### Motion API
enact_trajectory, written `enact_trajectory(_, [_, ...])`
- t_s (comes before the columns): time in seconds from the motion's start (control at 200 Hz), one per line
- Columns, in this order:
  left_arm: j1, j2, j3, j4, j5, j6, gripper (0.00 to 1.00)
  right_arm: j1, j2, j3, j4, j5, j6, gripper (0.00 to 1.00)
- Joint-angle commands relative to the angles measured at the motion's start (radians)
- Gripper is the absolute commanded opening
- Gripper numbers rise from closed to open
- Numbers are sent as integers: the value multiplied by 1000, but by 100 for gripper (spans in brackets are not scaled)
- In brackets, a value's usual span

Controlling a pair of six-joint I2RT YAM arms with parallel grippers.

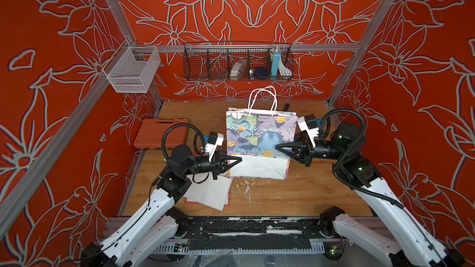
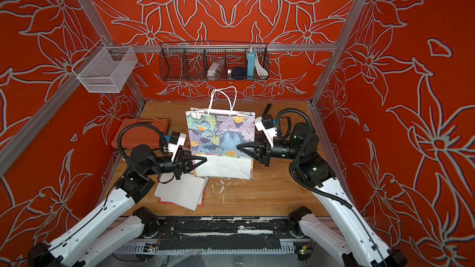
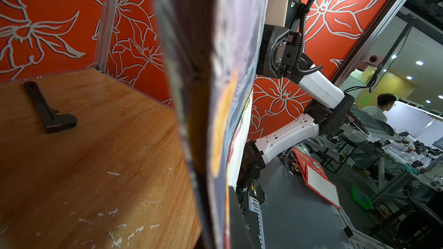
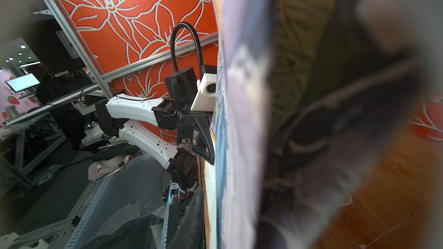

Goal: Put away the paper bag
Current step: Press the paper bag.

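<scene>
The paper bag [image 1: 257, 134] [image 2: 218, 134], printed with blue and purple flowers and fitted with white cord handles, stands folded flat over the middle of the wooden table, its white bottom flap turned toward the front. My left gripper [image 1: 239, 160] [image 2: 205, 160] is shut on the bag's lower left edge. My right gripper [image 1: 277, 147] [image 2: 238, 147] is closing on its right edge. In the left wrist view the bag [image 3: 230, 68] runs between the jaws beside one dark finger [image 3: 237, 223]. The right wrist view shows the bag [image 4: 239, 116] pressed against a dark finger [image 4: 191, 221].
A black wire basket [image 1: 237, 62] with several items hangs on the back rail, and a white mesh basket [image 1: 133, 69] on the left rail. An orange tool case [image 1: 159, 134] lies at the left, white papers [image 1: 208, 191] under my left arm, a black wrench [image 3: 48, 108] at the back.
</scene>
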State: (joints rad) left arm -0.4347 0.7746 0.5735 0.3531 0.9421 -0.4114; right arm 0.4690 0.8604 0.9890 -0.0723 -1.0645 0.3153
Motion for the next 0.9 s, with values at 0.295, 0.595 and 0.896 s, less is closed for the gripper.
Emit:
enact_trajectory(0.295, [1,-40,-59,-86,17,68,0,-7,5,60,27,36,-12,40])
enact_trajectory(0.595, [1,-70,-87,-119,19,87,0,-9,21,97,35,38,-19,11])
enact_trajectory(0.896, [1,-75,-95,-110,23,103,0,-10,17,105,36,49,-31,0])
